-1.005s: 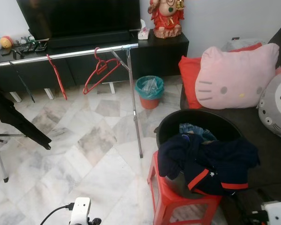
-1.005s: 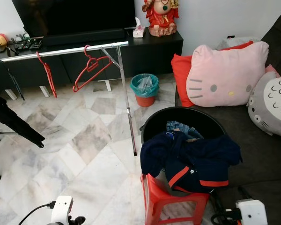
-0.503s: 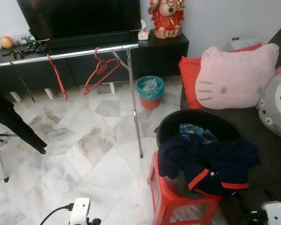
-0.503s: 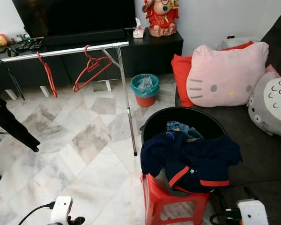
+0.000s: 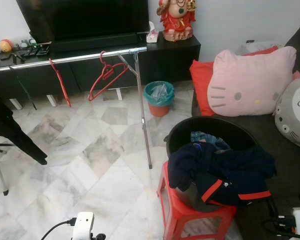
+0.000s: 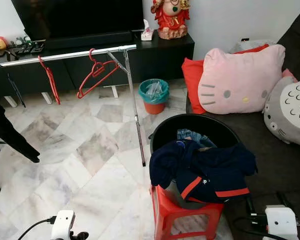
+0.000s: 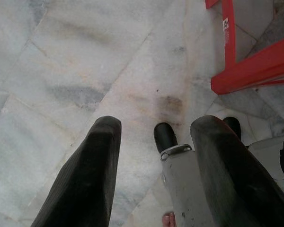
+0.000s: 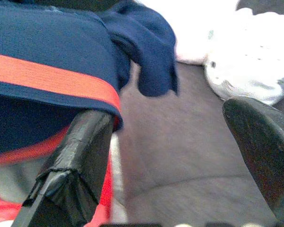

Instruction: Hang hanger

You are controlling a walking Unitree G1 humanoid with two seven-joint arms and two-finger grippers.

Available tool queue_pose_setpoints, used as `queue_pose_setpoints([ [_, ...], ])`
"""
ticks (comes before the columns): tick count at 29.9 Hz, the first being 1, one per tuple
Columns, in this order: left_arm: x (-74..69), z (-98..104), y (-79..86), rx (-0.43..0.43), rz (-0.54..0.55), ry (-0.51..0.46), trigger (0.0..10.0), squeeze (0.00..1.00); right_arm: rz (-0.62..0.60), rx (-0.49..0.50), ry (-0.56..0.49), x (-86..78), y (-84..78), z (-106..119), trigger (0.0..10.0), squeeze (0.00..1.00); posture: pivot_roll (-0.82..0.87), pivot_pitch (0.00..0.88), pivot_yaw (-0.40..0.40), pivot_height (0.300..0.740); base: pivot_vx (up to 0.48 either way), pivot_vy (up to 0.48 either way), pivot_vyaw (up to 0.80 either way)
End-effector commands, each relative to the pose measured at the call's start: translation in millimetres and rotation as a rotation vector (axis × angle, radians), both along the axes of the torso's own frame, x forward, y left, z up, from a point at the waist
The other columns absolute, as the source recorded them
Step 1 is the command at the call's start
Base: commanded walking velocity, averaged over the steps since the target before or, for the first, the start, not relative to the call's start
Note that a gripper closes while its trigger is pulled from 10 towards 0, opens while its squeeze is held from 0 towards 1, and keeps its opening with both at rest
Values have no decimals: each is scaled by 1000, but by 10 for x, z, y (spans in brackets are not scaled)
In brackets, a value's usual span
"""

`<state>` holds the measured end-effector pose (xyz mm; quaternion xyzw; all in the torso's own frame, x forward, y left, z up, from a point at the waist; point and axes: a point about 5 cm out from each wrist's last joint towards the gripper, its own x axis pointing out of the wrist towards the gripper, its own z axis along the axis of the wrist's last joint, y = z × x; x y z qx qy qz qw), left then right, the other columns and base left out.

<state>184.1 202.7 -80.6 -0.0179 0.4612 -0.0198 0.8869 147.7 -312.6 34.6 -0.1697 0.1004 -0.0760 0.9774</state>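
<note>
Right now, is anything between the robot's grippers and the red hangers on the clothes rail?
Nothing visible blocks the left gripper's way: bare marble floor lies between it and the red hangers on the rail. The basket of clothes on the red stool stands between the right gripper and the hangers. The left gripper and right gripper hang low, open.

Rail (image 5: 65,58): left end cut off by frame edge.
Black garment (image 5: 12,130): upper part out of frame; what holds it cannot be told.
Basket (image 5: 225,131): contents mostly hidden under navy clothes (image 5: 220,172); bit of blue fabric (image 5: 204,136) unidentifiable.
Stool (image 5: 177,212): legs cut off at bottom edge.
Small items (image 5: 20,47) on TV stand: too small to identify.
Right wrist view: blurred, white shapes (image 8: 248,66) overexposed.
</note>
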Motion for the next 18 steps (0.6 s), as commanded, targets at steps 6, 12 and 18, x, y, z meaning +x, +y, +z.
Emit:
queue_pose_setpoints([
  [6,34,19,18,8,13,-13,10000,0,73,86,-46,98,174,42,10000,0,-230,0,67,740,0,0,0],
  [12,44,20,-3,7,12,-14,10000,0,141,112,-30,149,273,44,10000,0,-228,0,64,740,0,0,0],
  [18,56,23,-15,10,14,-17,10000,0,99,80,-48,208,223,77,10000,0,-224,0,62,740,0,0,0],
])
